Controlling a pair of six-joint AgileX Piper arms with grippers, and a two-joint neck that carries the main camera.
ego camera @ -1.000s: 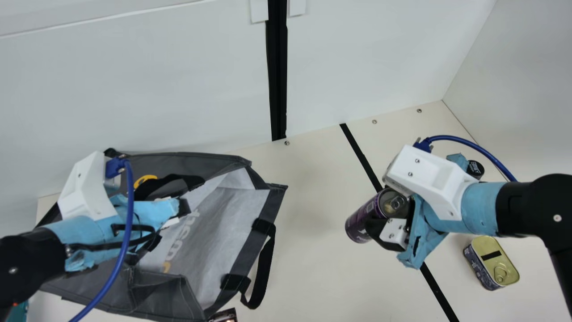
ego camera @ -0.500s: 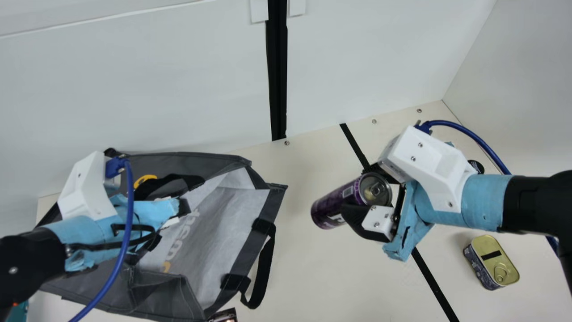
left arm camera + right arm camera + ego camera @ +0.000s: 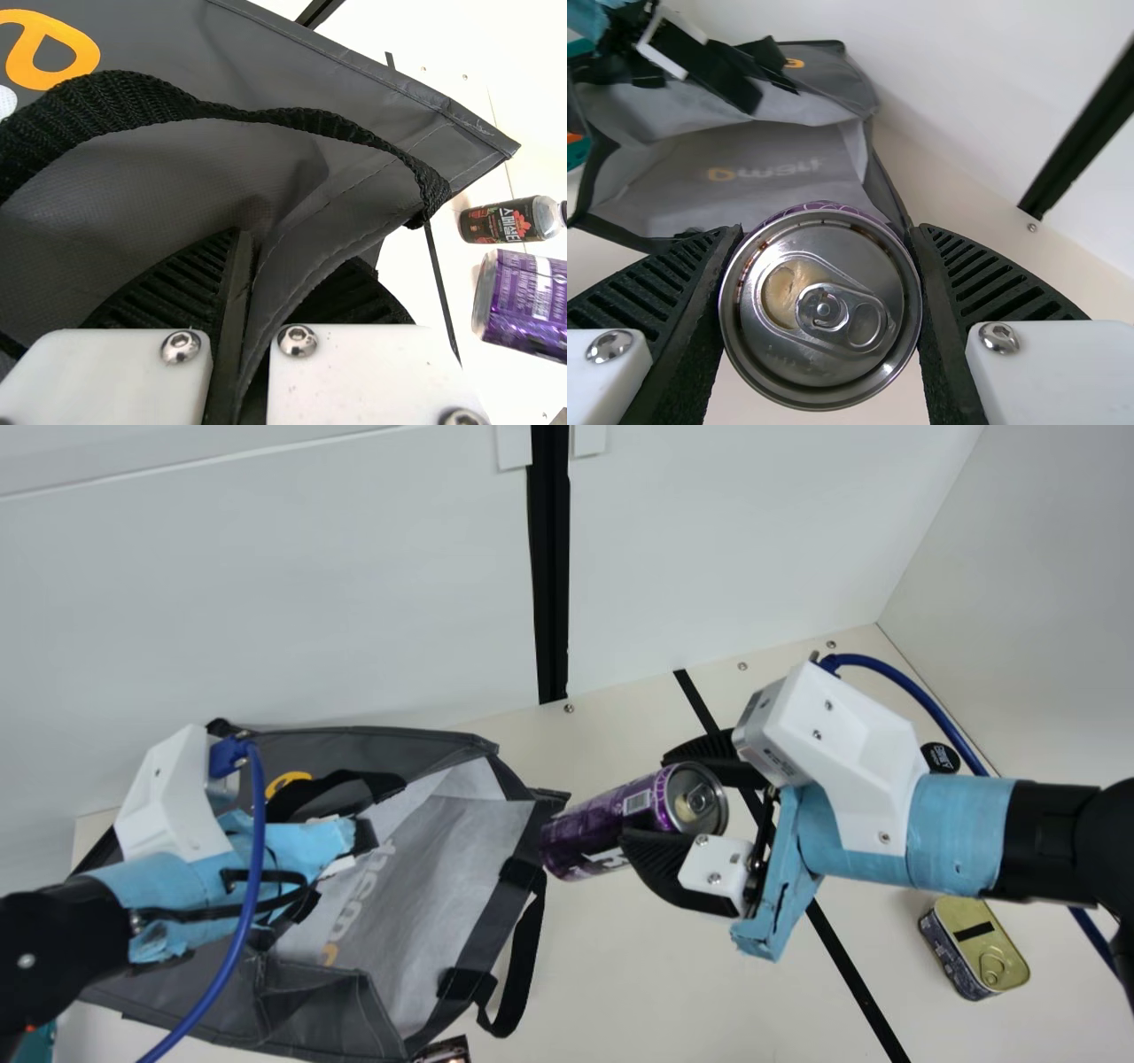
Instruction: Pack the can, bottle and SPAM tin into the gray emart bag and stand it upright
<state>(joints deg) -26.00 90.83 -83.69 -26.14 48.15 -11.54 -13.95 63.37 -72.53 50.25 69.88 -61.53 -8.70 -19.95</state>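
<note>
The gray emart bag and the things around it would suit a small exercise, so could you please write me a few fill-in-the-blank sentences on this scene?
The can in my right gripper is coloured ____.
The gray emart bag is pinched in my ____ gripper.
The SPAM tin rests on the cream ____.
The cap on the bottle is coloured ____.
Missing words: purple; left; table; black.

Left end effector (image 3: 328, 855) pinches gray bag (image 3: 213, 168), bottle (image 3: 507, 221) and can (image 3: 530, 301) beyond.
</note>
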